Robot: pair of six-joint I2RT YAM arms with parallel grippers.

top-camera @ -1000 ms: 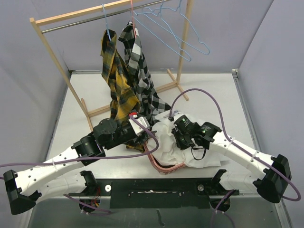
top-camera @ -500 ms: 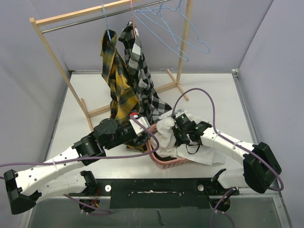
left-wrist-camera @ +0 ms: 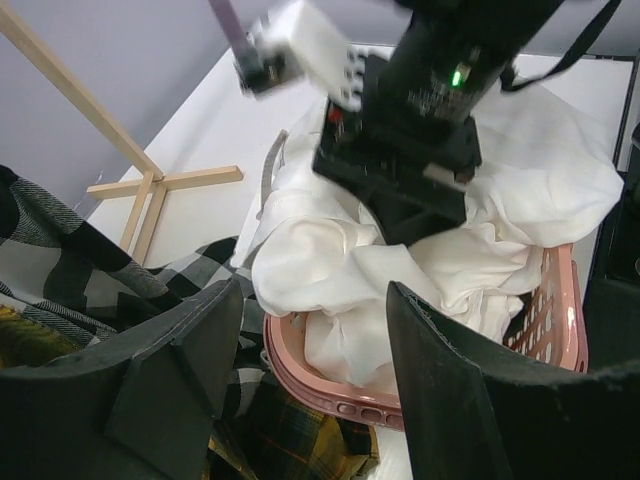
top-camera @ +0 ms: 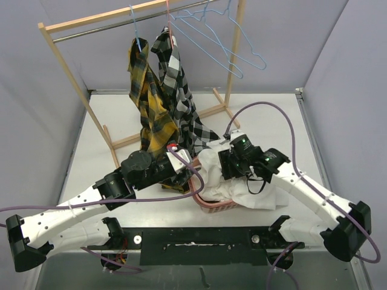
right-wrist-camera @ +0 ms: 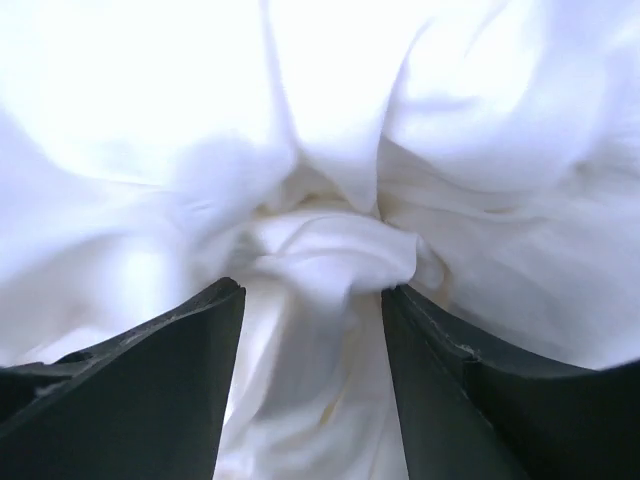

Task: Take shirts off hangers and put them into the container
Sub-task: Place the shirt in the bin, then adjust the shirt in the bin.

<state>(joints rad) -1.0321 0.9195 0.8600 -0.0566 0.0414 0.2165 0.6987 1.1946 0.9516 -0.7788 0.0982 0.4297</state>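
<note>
White shirt [top-camera: 211, 166]: heaped in pink basket [top-camera: 214, 207], spilling over its right rim. Right gripper [right-wrist-camera: 310, 290]: jaws apart above the white cloth, clamping nothing. Left gripper [left-wrist-camera: 315, 290]: jaws apart, empty, beside the basket; yellow plaid shirt [top-camera: 148, 106] and checked shirt [top-camera: 181, 96] hang on the rack [top-camera: 91, 19].

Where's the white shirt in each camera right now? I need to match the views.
Top external: white shirt heaped in the pink basket, lower centre, beneath the right claw.
Left wrist: centre to right, spilling over the basket's rim.
Right wrist: fills the frame above the claw.
Shared landmark: the right claw, over the shirt in all three.
</note>
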